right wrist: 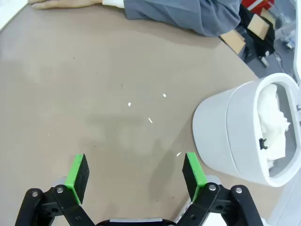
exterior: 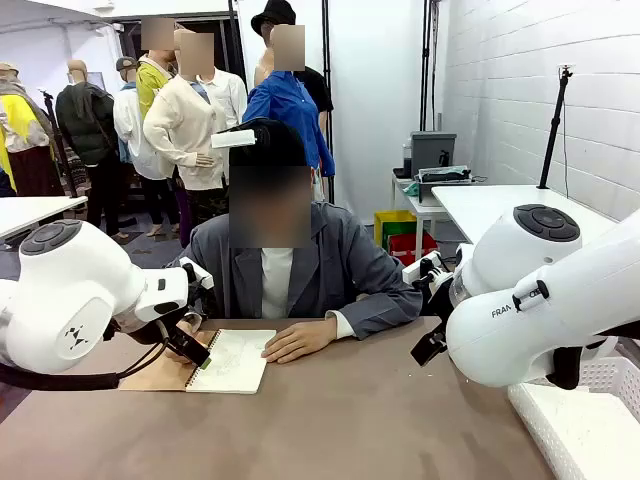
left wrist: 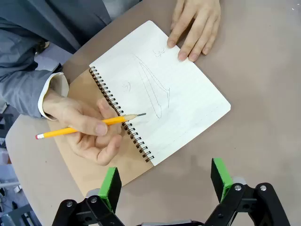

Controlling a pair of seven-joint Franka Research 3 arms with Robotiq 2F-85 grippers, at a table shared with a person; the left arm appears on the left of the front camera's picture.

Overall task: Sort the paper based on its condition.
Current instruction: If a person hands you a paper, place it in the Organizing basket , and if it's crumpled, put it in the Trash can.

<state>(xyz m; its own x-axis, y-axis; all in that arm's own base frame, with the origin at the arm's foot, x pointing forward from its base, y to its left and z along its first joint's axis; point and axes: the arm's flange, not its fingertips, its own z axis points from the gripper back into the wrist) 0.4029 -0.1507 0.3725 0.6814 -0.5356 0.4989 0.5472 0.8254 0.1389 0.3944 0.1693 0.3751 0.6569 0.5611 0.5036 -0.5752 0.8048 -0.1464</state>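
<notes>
The white plastic lattice basket [exterior: 590, 425] is cut off at the front view's lower right corner. The rim of the white round bin [right wrist: 230, 136] hides part of the crumpled white paper [right wrist: 275, 117]. Pencil marks on the white spiral-bound notebook page [left wrist: 183, 89] are illegible.

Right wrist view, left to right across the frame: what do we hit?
green pad → paper scraps on the table → other green pad → white bin → crumpled paper inside it
</notes>
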